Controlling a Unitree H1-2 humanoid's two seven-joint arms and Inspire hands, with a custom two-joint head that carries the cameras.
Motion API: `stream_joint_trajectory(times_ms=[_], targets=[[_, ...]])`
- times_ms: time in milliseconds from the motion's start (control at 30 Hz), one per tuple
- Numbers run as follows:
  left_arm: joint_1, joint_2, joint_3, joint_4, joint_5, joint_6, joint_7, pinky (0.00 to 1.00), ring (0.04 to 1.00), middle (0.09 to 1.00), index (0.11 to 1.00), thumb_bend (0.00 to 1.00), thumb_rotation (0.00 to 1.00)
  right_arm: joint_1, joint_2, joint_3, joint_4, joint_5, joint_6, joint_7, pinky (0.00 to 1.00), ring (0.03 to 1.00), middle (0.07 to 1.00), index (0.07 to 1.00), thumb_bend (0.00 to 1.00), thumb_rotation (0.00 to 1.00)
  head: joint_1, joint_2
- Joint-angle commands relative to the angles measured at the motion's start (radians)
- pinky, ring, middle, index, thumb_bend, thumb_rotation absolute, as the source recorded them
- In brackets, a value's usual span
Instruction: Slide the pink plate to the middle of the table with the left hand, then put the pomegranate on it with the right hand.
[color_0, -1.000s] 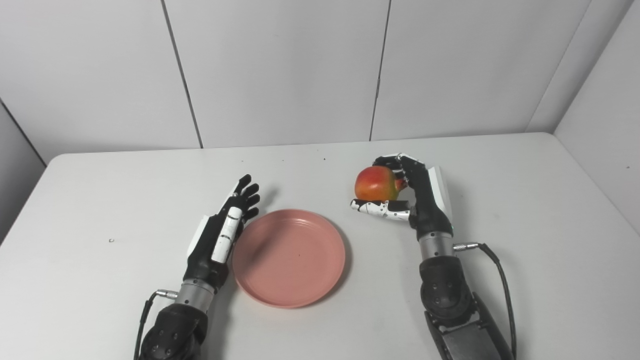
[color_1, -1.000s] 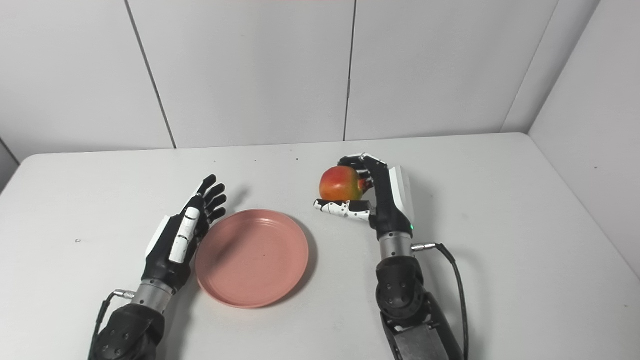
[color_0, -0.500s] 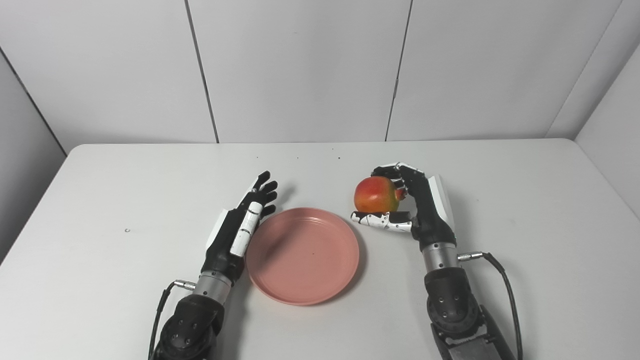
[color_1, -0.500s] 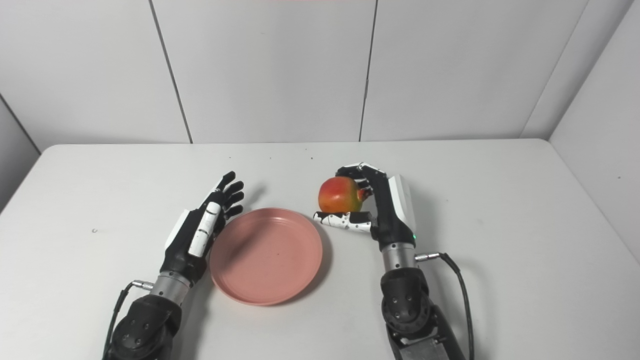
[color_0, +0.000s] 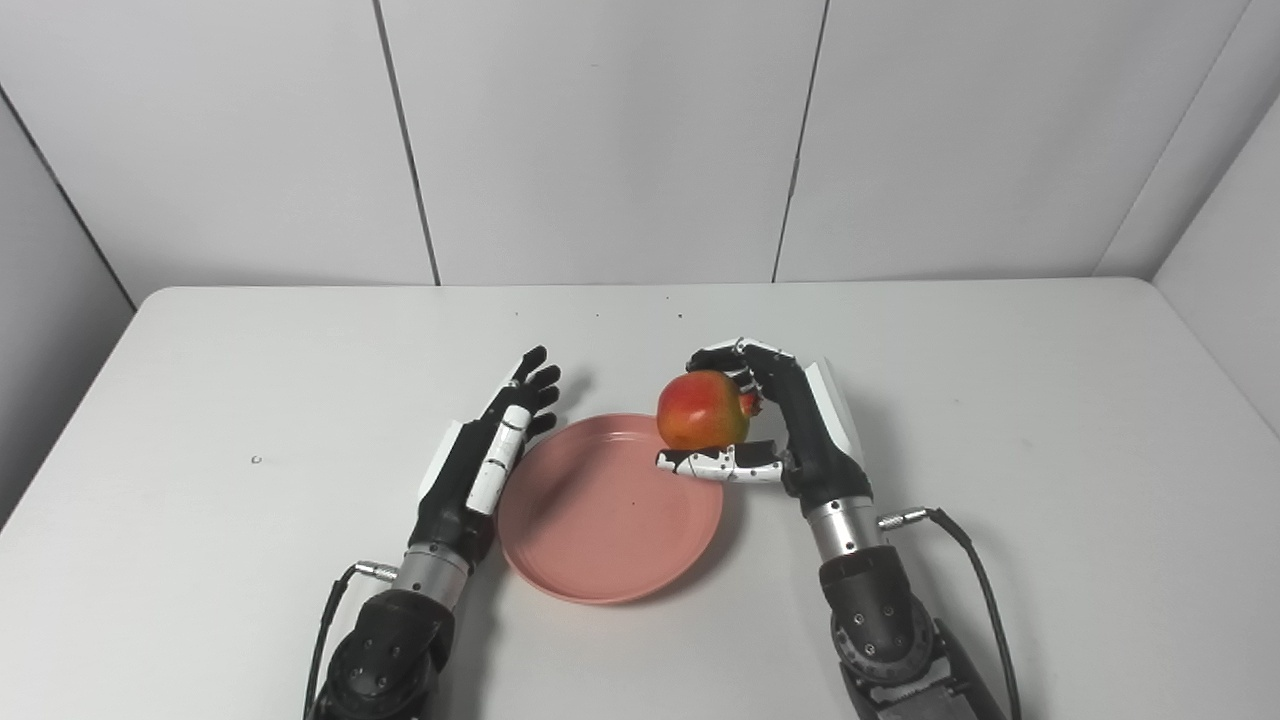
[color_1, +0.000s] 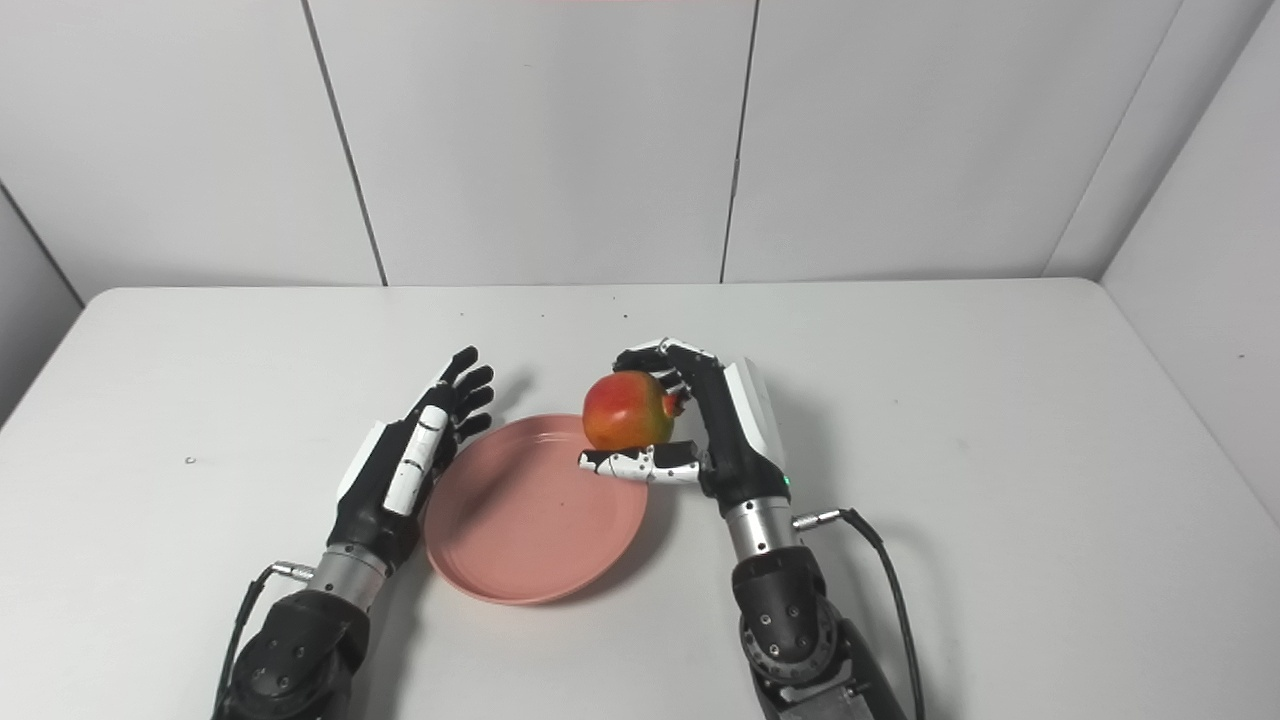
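The pink plate (color_0: 600, 520) lies flat near the middle of the white table (color_0: 1000, 400). My left hand (color_0: 490, 455) rests open against the plate's left rim, fingers stretched forward. My right hand (color_0: 780, 430) is shut on the red-yellow pomegranate (color_0: 702, 410) and holds it in the air over the plate's far right rim. The thumb lies under the fruit and the fingers curl over its top. The same shows in the right eye view: plate (color_1: 520, 520), pomegranate (color_1: 625, 410), right hand (color_1: 715, 430), left hand (color_1: 415, 455).
White wall panels (color_0: 600, 140) close off the table's back and right side. A small dark speck (color_0: 256, 460) lies on the table at the left. Cables run from both forearms at the bottom.
The camera shifted at first. Since half a second ago my right hand has carried the pomegranate left, from beside the plate to over its right rim. The left hand and plate have stayed put.
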Motion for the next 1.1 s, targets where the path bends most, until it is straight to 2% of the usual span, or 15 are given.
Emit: stream_joint_trajectory(times_ms=[0, 267, 533, 867, 1067], targets=[[-0.026, -0.004, -0.001, -0.025, -0.002, -0.018, 0.003, 0.9, 0.933, 0.936, 0.934, 0.56, 1.0, -0.026, 0.01, 0.006, -0.01, -0.014, -0.071, -0.004, 0.39, 0.423, 0.486, 0.522, 0.52, 0.0, 0.002, -0.001], [-0.026, -0.006, 0.002, -0.024, -0.009, -0.025, 0.001, 0.91, 0.935, 0.94, 0.938, 0.56, 1.0, -0.031, 0.016, 0.02, 0.013, -0.047, -0.1, -0.014, 0.38, 0.42, 0.475, 0.528, 0.52, 0.0, 0.002, -0.001], [-0.024, -0.004, 0.005, -0.034, -0.009, -0.035, 0.002, 0.9, 0.929, 0.937, 0.935, 0.56, 1.0, -0.029, 0.028, 0.037, 0.015, -0.031, -0.07, 0.042, 0.36, 0.415, 0.475, 0.537, 0.51, 0.0, -0.001, 0.001], [-0.02, -0.01, 0.017, -0.047, -0.036, -0.039, 0.0, 0.92, 0.943, 0.951, 0.946, 0.56, 1.0, -0.034, 0.039, 0.043, 0.051, -0.047, -0.091, 0.04, 0.37, 0.419, 0.481, 0.53, 0.51, 0.0, -0.004, 0.003], [-0.021, -0.013, 0.023, -0.045, -0.036, -0.045, 0.003, 0.93, 0.945, 0.95, 0.944, 0.54, 1.0, -0.038, 0.036, 0.06, 0.061, -0.055, -0.09, 0.053, 0.34, 0.402, 0.489, 0.539, 0.51, 0.0, -0.004, 0.004]])
